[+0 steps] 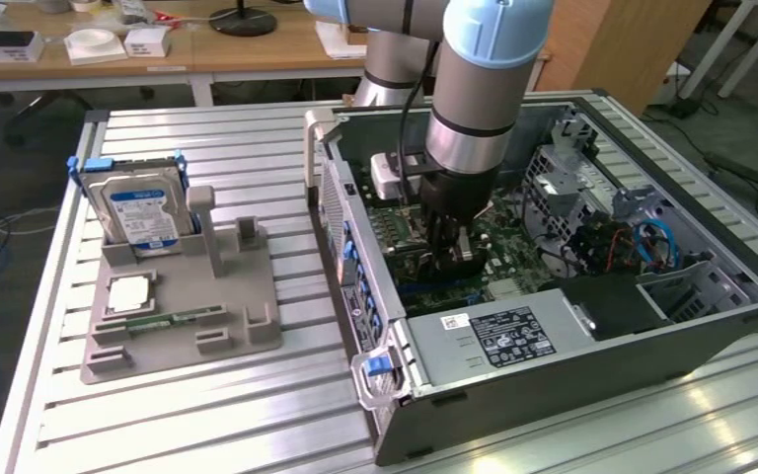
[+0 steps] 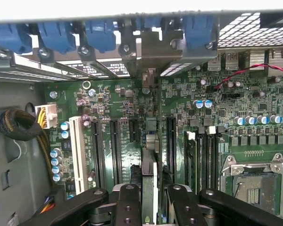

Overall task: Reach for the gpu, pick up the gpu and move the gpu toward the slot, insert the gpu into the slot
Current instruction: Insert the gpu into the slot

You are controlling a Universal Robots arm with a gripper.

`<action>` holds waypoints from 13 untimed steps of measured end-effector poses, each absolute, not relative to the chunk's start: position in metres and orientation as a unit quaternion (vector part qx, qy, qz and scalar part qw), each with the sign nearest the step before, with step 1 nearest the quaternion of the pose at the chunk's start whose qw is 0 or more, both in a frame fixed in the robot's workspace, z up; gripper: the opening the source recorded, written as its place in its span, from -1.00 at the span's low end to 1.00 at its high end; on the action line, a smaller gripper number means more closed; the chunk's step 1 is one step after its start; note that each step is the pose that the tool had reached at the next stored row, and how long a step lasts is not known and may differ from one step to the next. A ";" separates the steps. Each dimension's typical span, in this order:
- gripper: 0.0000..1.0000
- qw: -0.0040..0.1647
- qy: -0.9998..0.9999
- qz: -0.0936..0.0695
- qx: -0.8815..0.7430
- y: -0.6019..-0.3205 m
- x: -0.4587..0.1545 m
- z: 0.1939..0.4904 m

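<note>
The open computer case (image 1: 590, 375) lies on its side with the robot arm (image 1: 478, 89) reaching down into it, so the reach and the pick-up look done and the work appears to be at the insertion. Below the wrist spreads the green motherboard (image 2: 118, 99), with its row of long black expansion slots (image 2: 114, 146) and the bare CPU socket (image 2: 252, 183) off to one side. The gripper (image 1: 448, 259) hangs low over that board, and its black fingers (image 2: 128, 207) are clamped on the gpu (image 2: 150, 150). The card is held edge-on as a thin sliver and runs away from the fingers toward the case's rear wall, where the blue retention clips (image 2: 99, 35) sit. It lies along the line of the slots and between two of them. Its far end reaches up to the rear opening, but whether its lower edge is seated in a slot or just above it I cannot tell. I judge the insertion close but not shown as finished. The case rests on a ribbed aluminium table (image 1: 221, 425). Well apart from it, toward the exterior view's left, is a grey fixture tray (image 1: 221, 326) holding an upright blue-labelled hard drive (image 1: 142, 212) and a small green memory stick (image 1: 169, 321) lying flat. Behind the table stands a wooden desk (image 1: 261, 49) with white boxes (image 1: 96, 44) on it.
</note>
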State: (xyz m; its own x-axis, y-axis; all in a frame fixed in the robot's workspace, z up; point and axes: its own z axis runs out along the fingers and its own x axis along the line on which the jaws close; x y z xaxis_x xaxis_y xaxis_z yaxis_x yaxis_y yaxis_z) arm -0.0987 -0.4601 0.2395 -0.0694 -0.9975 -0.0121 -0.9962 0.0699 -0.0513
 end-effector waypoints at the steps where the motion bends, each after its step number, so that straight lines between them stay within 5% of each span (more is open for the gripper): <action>1: -0.47 0.022 0.731 -0.015 -0.682 -0.460 -0.099 0.239; 13: -0.47 0.022 0.731 -0.015 -0.682 -0.460 -0.099 0.242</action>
